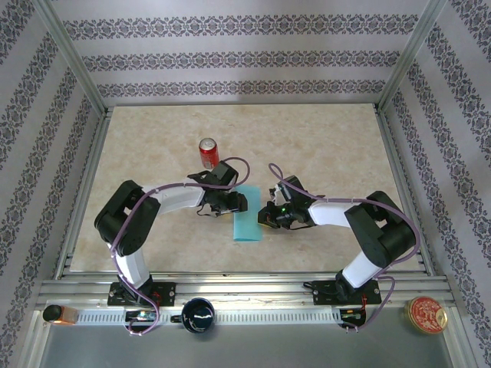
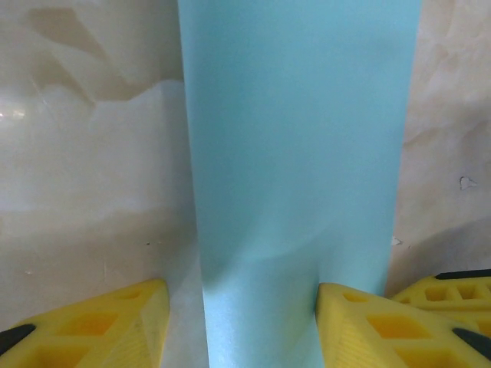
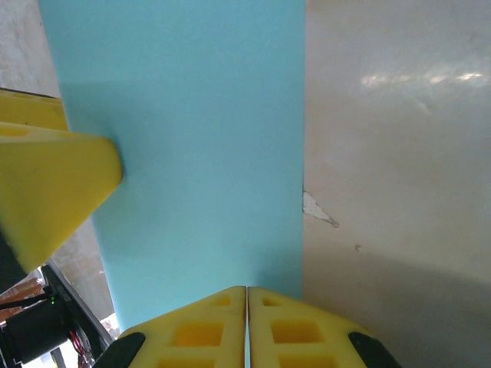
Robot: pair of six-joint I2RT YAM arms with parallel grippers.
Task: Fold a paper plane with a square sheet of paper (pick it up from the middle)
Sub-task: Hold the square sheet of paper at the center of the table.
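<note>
Desk [image 1: 322,138]: pale, marbled and glossy. The sheet will probably slide on it if pushed from one side only.
Square sheet of paper [image 1: 247,215]: turquoise, lying flat at mid-desk between the two arms as a long narrow rectangle. I judge it has been doubled over at least once. There is no pointed nose yet, so the plane is far from done.
Left claw [image 1: 234,203]: at the left side of the strip. In its wrist view the claw [image 2: 239,295] stands about half open, one yellow finger on each side of the paper's left edge. The right-hand finger is well in over the paper. It grips nothing.
Right claw [image 1: 267,215]: on the strip's right side. In its wrist view the claw [image 3: 247,295] has its pads pressed together, tips over the near edge of the paper [image 3: 192,153]. I cannot tell whether a layer is nipped between them.
Red soda can [image 1: 208,153]: upright, beyond the left claw and apart from the paper.
Step in hand: probably setting up the next crease along the strip.
Doing it well: pin the sheet with the left claw before the right one pulls, or the paper will skate. Take one layer only and carry it low. Line up the edges, then press down. Run the crease from the middle outward so the thin paper does not buckle.
Risk: the two claws are close together and could collide or tear the edge.
</note>
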